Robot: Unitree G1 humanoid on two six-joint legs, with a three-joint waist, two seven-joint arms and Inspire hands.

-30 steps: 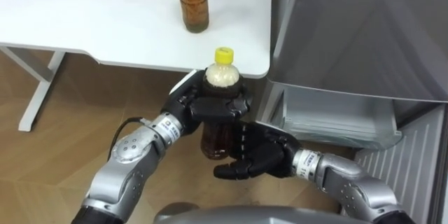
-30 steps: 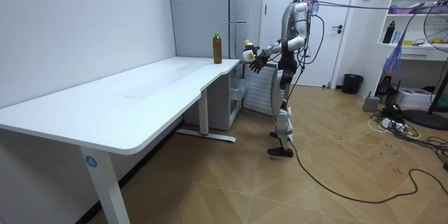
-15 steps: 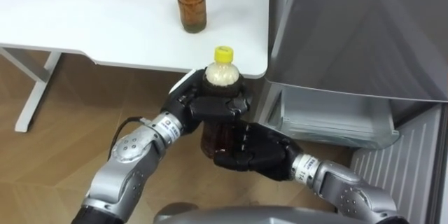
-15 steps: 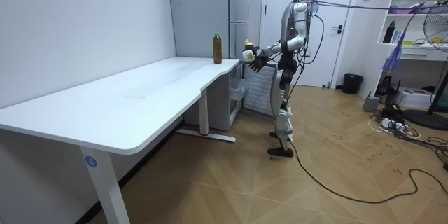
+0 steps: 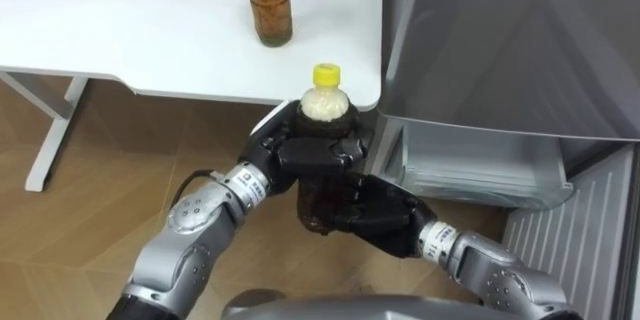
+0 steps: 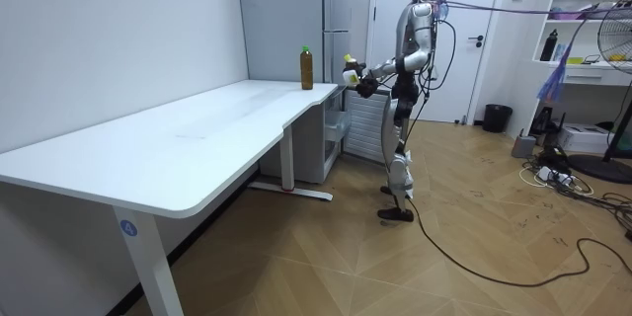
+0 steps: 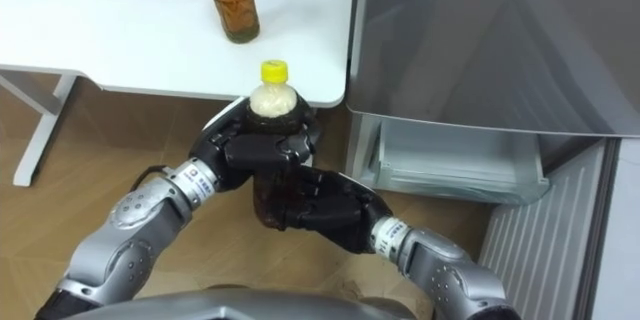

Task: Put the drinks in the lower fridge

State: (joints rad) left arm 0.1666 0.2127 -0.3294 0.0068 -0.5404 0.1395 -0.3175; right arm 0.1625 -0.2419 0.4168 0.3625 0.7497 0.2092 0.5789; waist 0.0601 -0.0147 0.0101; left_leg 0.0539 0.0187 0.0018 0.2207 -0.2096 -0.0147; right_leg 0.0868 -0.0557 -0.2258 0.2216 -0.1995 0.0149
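Left eye view: bottle (image 5: 325, 103) in left hand (image 5: 305, 152)

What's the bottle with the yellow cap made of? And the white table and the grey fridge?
The bottle looks like clear plastic: it's see-through, with brown showing inside. The table top looks like smooth, matte white board, perhaps laminate. The fridge looks like grey metal with a soft sheen, though it could be painted.
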